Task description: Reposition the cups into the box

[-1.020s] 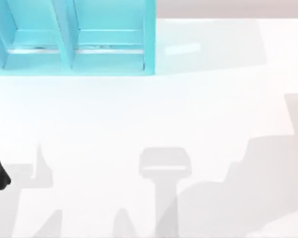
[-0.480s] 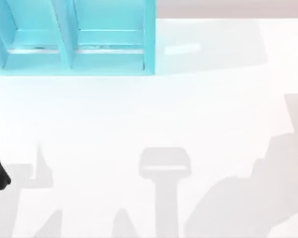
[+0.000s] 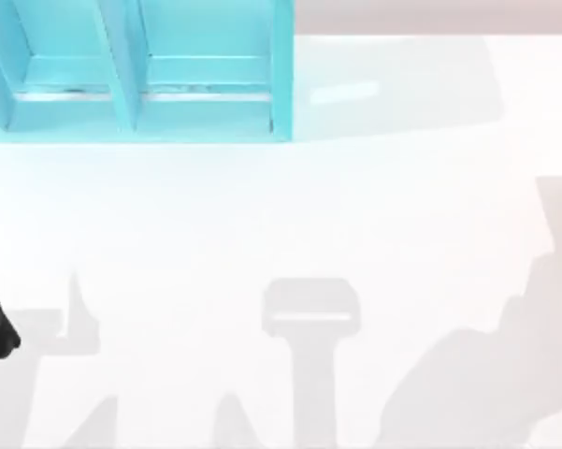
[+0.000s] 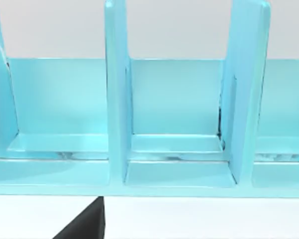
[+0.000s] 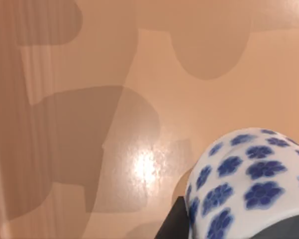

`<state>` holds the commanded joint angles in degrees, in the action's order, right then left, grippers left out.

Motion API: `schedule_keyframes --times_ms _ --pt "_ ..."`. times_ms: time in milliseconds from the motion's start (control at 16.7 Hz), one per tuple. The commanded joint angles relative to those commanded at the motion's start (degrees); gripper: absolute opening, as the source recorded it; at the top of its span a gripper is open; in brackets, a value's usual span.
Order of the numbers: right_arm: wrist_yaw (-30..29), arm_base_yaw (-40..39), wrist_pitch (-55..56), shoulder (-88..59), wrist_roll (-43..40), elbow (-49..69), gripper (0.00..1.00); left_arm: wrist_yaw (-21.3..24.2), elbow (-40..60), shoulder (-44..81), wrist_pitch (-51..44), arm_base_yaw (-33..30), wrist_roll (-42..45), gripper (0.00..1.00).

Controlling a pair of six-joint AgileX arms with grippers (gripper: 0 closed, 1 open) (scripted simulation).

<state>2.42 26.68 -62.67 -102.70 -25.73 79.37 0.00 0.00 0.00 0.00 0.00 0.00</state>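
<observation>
Close under the right wrist sits the patterned cup (image 5: 244, 179), white with dark blue flowers, apparently carried, though whether that gripper grips it I cannot tell. Down on the table (image 3: 290, 215), the right-hand shadow has shifted since a second ago, so the arm is travelling. Ahead of the left wrist, the box (image 4: 117, 124) waits, turquoise, compartments bare; left fingers: cannot tell.
</observation>
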Motion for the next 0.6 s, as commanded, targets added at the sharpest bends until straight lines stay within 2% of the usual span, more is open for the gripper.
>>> schedule_keyframes --times_ms 600 --pt "0.0 0.0 0.0 0.0 0.0 0.0 0.83 0.0 0.0 0.0 0.0 0.0 0.0 1.0"
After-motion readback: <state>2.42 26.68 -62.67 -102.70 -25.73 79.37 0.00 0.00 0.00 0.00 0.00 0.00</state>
